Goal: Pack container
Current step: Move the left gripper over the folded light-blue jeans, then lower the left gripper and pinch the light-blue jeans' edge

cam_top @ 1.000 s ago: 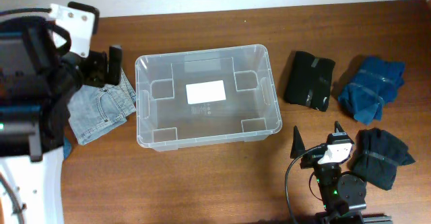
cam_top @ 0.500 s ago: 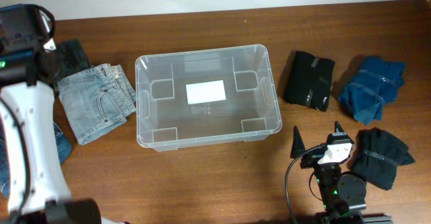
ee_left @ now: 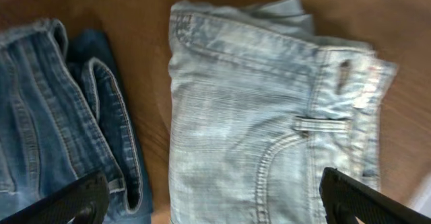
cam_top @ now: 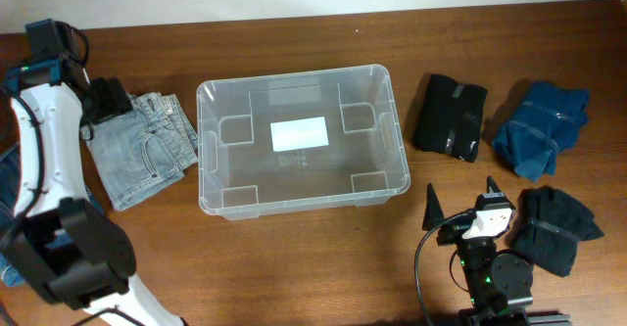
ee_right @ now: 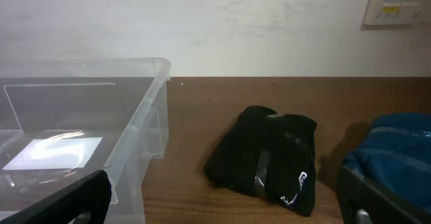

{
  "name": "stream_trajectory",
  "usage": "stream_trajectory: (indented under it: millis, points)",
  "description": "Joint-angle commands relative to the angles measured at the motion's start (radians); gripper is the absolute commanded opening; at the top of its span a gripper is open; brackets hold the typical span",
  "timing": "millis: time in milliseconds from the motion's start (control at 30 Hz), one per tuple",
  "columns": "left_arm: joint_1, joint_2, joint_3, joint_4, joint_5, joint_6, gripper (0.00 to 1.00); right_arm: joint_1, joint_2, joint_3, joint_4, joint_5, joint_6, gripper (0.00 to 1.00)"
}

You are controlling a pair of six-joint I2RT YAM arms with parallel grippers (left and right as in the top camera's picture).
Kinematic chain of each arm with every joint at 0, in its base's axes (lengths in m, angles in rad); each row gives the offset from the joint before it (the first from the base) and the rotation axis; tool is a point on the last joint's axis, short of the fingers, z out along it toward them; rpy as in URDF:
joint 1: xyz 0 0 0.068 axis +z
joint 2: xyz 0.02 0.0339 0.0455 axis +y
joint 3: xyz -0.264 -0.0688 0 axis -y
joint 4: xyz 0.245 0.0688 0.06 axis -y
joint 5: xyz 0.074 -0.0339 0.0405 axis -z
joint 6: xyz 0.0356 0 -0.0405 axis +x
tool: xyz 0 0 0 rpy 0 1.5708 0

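The clear plastic container (cam_top: 206, 150) stands empty in the middle of the table, with a white label on its base. It also shows in the right wrist view (ee_right: 145, 109). Folded light-blue jeans (cam_top: 142, 155) lie just left of it. My left gripper (cam_top: 106, 101) hovers open over the jeans' upper left part. In the left wrist view its fingers (ee_left: 215, 204) straddle the light jeans (ee_left: 269, 130), holding nothing. My right gripper (cam_top: 460, 204) is open and empty near the front edge, right of the container. Its fingers (ee_right: 222, 207) point toward the back wall.
Darker blue jeans (ee_left: 60, 116) lie left of the light pair. A folded black garment (cam_top: 449, 116) (ee_right: 269, 160) lies right of the container. Beyond it are a blue bundle (cam_top: 541, 128) (ee_right: 390, 150) and a dark bundle (cam_top: 556, 226) at front right.
My left arm has swung and dropped away from the camera. Its gripper now sits over the upper left of the light jeans. The right arm and the clothes have not moved.
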Motion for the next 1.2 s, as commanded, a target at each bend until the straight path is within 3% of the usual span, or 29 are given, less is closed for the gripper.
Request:
stream_trajectory:
  millis: [0, 300, 733, 1167]
  points:
    - [0.029, 0.057, 0.005, 0.0, 0.048, -0.013, 0.99, -0.005, -0.008, -0.007, -0.004, 0.015, 0.0, 0.99]
    - [0.07, 0.164, 0.005, -0.029, 0.169, 0.052, 0.99, -0.005, -0.008, -0.007, -0.003, 0.015, 0.0, 0.98]
    - [0.096, 0.204, -0.014, -0.032, 0.166, 0.06, 0.99, -0.005, -0.008, -0.007, -0.003, 0.015, 0.0, 0.99]
    - [0.121, 0.204, -0.184, 0.119, 0.166, 0.074, 0.99, -0.005, -0.008, -0.007, -0.003, 0.015, 0.0, 0.99]
